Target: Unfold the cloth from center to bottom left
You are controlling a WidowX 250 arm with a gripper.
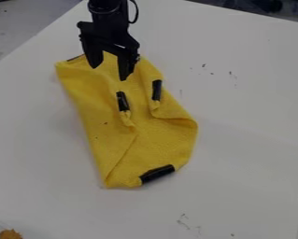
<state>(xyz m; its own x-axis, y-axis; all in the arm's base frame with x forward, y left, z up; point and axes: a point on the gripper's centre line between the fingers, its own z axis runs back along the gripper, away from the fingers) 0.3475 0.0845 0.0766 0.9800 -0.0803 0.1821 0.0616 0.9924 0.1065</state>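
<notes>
Cloth (154,144) mid-table, yellow, part folded: near tab (157,173) at its 5 o'clock, ctr tab (122,100) w/ a crumpled bit at its near end, side tab (157,90) at 1. My pincer (109,72) hangs over the far end, approx 11 to 12, tips wide apart, nothing btwn; can't tell if they touch cloth.

Job's prob. ctr tab out to 7 or 8 o'clock. Risks, near first: a long, low pull could slide the whole lot twd 7 unopened, as I see nothing weighing it down. At ctr, closing too deep might nip both layers, so the fold travels but won't open; too shallow & the tab slips out. Side tab's close by, so a bad line-up cd grab it instead. Far end: dropping here, I'd get plain cloth, no tab.

Table (251,154) white, w/ dark scuffs (183,222) at 5 & more marks at 1. Orange-brown bit (10,234) at 7, by the near edge of view. Beyond: grey area (14,23) at 10, dark stuff (263,5) at 1.
</notes>
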